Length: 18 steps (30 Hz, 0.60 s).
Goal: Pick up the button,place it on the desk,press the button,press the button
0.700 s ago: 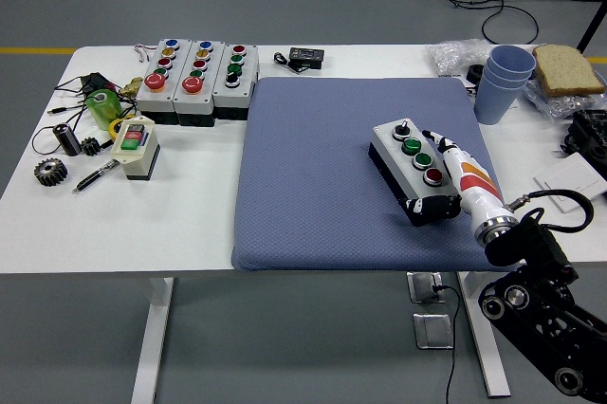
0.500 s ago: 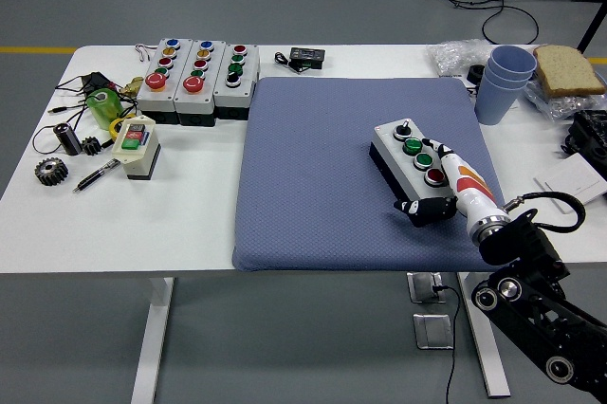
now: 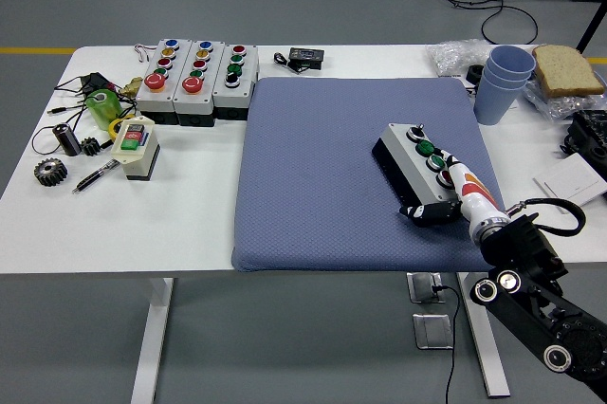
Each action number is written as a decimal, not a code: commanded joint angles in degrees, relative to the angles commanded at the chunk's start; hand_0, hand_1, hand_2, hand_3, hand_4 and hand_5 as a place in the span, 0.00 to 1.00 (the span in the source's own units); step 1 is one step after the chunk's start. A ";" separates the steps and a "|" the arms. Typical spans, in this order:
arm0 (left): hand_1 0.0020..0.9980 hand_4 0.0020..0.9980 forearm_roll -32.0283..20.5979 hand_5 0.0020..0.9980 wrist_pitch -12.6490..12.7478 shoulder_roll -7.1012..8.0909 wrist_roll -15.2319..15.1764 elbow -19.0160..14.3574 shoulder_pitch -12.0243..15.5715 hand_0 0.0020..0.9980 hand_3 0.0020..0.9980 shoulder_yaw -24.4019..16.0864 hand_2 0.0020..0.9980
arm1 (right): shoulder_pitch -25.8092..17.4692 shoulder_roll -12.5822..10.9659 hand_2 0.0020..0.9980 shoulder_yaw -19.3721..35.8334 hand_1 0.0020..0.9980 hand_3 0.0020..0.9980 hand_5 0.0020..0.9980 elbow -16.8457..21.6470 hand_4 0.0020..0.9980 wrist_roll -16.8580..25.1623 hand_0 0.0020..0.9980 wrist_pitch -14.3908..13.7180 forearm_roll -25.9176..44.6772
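A grey button box (image 3: 410, 163) with a black knob, two green buttons and a red button is on the right part of the blue mat (image 3: 313, 167). It is tilted, with its dark side face turned toward me. My right hand (image 3: 442, 192), white with orange marks, is shut on the box's near right end. Its dark upper tip lies over the top by the red button and the black fingers curl along the near bottom edge. The black right arm (image 3: 531, 281) comes in from the lower right. The left arm is out of view.
Three grey button boxes (image 3: 196, 77) stand at the back left. A small cream box (image 3: 136, 146), gears (image 3: 50, 172), a pen and green tape lie at the left. Blue cups (image 3: 502, 82), bread (image 3: 567, 68) and plastic bags are at the back right. A black device (image 3: 306, 56) lies behind the mat.
My right hand closed on the box's near right end. The box shifted a little to the right and tipped up off the mat.
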 joint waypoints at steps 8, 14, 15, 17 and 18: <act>0.66 0.34 -0.52 0.64 0.10 0.17 -0.12 0.00 -0.26 0.62 0.59 0.24 0.68 | 0.64 -0.12 0.61 -0.59 0.44 0.78 0.11 -0.56 0.98 -1.34 0.36 1.94 -6.28; 0.66 0.34 -0.30 0.64 0.09 0.15 -0.07 0.00 -0.31 0.62 0.59 -0.06 0.68 | 1.05 -0.26 0.55 -1.01 0.37 0.68 0.04 -0.64 0.84 -1.19 0.26 0.97 -6.58; 0.66 0.34 -0.19 0.64 0.07 0.13 -0.03 0.00 -0.33 0.62 0.59 -0.16 0.68 | 1.10 -0.30 0.55 -1.11 0.37 0.68 0.04 -0.67 0.84 -1.21 0.26 1.02 -6.53; 0.66 0.34 0.06 0.64 0.02 0.09 0.03 0.00 -0.33 0.62 0.59 -0.34 0.68 | 1.13 -0.35 0.49 -1.35 0.28 0.59 0.06 -0.82 0.72 -1.27 0.18 1.37 -6.66; 0.66 0.34 0.12 0.64 0.01 0.08 0.04 0.00 -0.33 0.62 0.59 -0.38 0.68 | 1.12 -0.38 0.49 -1.43 0.28 0.59 0.06 -0.89 0.72 -1.28 0.18 1.50 -6.78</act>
